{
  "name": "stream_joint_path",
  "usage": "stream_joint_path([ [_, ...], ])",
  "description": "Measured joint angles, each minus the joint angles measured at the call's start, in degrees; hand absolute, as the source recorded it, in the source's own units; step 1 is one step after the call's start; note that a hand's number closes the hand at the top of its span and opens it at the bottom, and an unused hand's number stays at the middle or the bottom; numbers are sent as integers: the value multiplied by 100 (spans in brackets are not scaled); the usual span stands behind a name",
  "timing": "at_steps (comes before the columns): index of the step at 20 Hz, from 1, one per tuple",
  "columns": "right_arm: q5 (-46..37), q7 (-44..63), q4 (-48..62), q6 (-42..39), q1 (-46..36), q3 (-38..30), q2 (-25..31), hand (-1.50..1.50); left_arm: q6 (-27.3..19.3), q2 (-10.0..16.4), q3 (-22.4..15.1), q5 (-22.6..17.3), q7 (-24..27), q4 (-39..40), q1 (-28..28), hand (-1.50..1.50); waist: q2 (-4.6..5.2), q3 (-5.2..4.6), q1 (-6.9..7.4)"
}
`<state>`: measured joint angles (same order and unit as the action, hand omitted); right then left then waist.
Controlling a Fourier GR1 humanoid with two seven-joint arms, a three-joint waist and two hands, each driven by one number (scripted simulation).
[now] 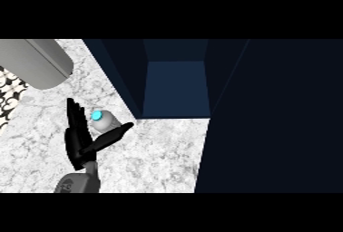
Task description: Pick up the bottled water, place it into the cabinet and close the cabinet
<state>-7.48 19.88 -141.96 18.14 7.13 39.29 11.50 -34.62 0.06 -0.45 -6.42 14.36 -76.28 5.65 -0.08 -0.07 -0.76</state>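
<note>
Left robot hand: rising at the view's lower left from a grey forearm; holding its fingers straight and pointing toward the view's top, with the thumb spreading out to the right; standing wide, not curling round anything.

Bottle: sitting in the fork between the fingers and the thumb, on the palm side; showing a pale body and a bright cyan cap turned toward the view's upper left; lying close against the thumb, though contact cannot be told; being outside the cabinet, near its lower left corner; resting on the table or being lifted, which of the two cannot be told.

Table: spreading as a white marbled top beneath the hand and the bottle, running up to the cabinet's foot.

Cabinet: standing open at the view's upper middle, showing a dark blue inside with a lighter blue floor, flanked by a dark wall on its left.

Dark panel: filling the view's right side, bordering the opening; being a door or a side, which cannot be told.

Grey cylinder: lying at the upper left, well apart from the bottle.

Patterned strip: showing black and white at the left edge, below the cylinder.
</note>
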Motion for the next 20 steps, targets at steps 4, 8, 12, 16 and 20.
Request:
stream_joint_path([
  [4,-38,-55,9,111,3,153,50,-150,27,-3,54,-333,487,634,198,-150,-1,-1,-5],
  [8,-53,-280,20,193,181,276,186,-150,76,-5,86,-706,1080,1269,318,-150,-1,0,-11],
  [12,-78,-270,9,269,142,339,269,-150,51,-5,135,-1028,1613,1954,555,-150,2,-2,-20],
  [16,-58,-229,17,265,32,217,327,-150,94,-2,181,-1383,2083,2483,722,-150,5,0,-3],
  [20,-68,-119,21,333,-49,241,310,-150,201,-4,286,-1581,2430,2920,875,-150,4,1,6],
])
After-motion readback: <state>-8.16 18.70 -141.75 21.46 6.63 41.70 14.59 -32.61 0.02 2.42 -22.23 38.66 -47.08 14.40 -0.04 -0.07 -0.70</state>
